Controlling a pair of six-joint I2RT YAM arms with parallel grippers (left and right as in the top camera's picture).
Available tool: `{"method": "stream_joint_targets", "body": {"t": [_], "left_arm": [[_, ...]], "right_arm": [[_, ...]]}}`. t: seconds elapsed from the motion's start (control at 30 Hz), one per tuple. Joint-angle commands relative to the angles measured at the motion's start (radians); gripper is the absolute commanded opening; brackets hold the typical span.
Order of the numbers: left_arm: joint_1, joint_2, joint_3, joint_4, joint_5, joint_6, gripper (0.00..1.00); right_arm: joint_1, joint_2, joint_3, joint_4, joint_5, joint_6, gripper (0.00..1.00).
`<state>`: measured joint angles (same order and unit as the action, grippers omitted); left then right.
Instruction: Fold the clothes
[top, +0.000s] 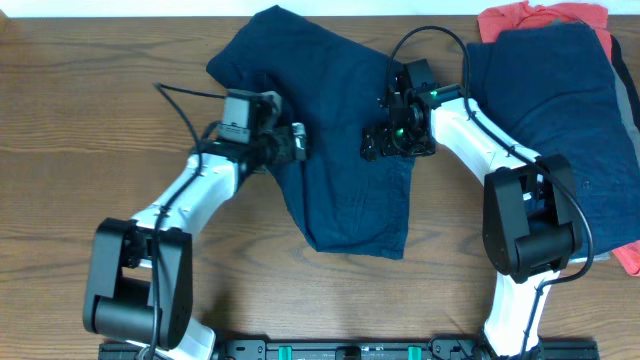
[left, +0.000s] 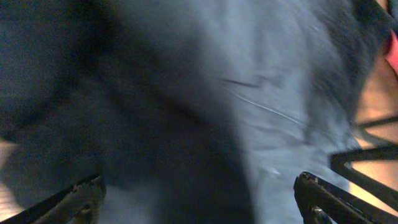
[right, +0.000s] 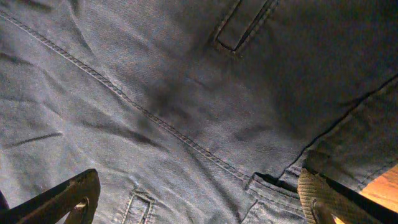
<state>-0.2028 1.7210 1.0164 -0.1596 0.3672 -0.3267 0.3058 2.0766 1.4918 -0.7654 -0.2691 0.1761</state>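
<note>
Your left gripper, jaws spread, sits at the left edge of the navy shorts. The shorts lie mid-table, long axis running from the far side toward the arm bases. The right gripper, jaws also spread, hovers over their right half, so the right arm is nearer. Farther right, a navy garment covers a coral-red garment. Both wrist views show a seam under the jaws; the left wrist view is blurred.

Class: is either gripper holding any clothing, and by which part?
Nothing is held. The left gripper and right gripper both stand open over the navy garment, with no fabric pinched.
</note>
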Motion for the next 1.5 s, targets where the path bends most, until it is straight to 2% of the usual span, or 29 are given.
{"method": "stream_joint_targets", "body": {"t": [0.0, 0.17, 0.27, 0.53, 0.77, 0.83, 0.97, 1.13, 1.17, 1.2, 1.33, 1.47], "left_arm": [[0.058, -0.056, 0.011, -0.019, -0.021, -0.003, 0.98], [0.129, -0.063, 0.010, -0.085, -0.022, 0.064, 0.98], [0.141, -0.028, 0.010, -0.102, -0.027, 0.064, 0.98], [0.141, 0.106, 0.010, -0.043, -0.031, 0.059, 0.98], [0.138, 0.135, 0.010, -0.016, 0.018, 0.059, 1.00], [0.138, 0.135, 0.010, -0.013, 0.018, 0.055, 0.93], [0.135, 0.135, 0.010, -0.008, 0.018, 0.019, 0.56], [0.127, 0.135, 0.010, 0.006, 0.018, 0.014, 0.21], [0.128, 0.134, 0.010, 0.009, 0.017, 0.015, 0.10], [0.130, 0.132, 0.010, 0.009, 0.013, 0.016, 0.06], [0.168, 0.093, 0.011, -0.002, -0.006, 0.019, 0.06], [0.242, 0.010, 0.011, -0.082, -0.018, 0.019, 0.06]], "right_arm": [[0.002, -0.005, -0.003, -0.001, 0.003, 0.002, 0.99], [0.002, -0.005, -0.003, -0.002, 0.003, 0.002, 0.99], [0.002, -0.005, -0.003, 0.002, 0.003, 0.003, 0.99], [0.002, -0.005, -0.003, -0.001, 0.003, 0.002, 0.99], [0.002, -0.005, -0.003, 0.002, 0.003, 0.003, 0.99], [0.002, -0.005, -0.003, 0.005, 0.003, 0.003, 0.99], [0.002, -0.005, -0.003, 0.007, 0.003, 0.003, 0.99], [0.002, -0.005, -0.003, 0.007, 0.003, 0.002, 0.99], [0.002, -0.005, -0.003, 0.007, 0.003, 0.002, 0.99], [0.002, -0.005, -0.003, 0.007, 0.003, 0.002, 0.99], [0.002, -0.005, -0.003, 0.007, 0.003, 0.002, 0.99], [0.002, -0.005, -0.003, 0.007, 0.003, 0.002, 0.99]]}}
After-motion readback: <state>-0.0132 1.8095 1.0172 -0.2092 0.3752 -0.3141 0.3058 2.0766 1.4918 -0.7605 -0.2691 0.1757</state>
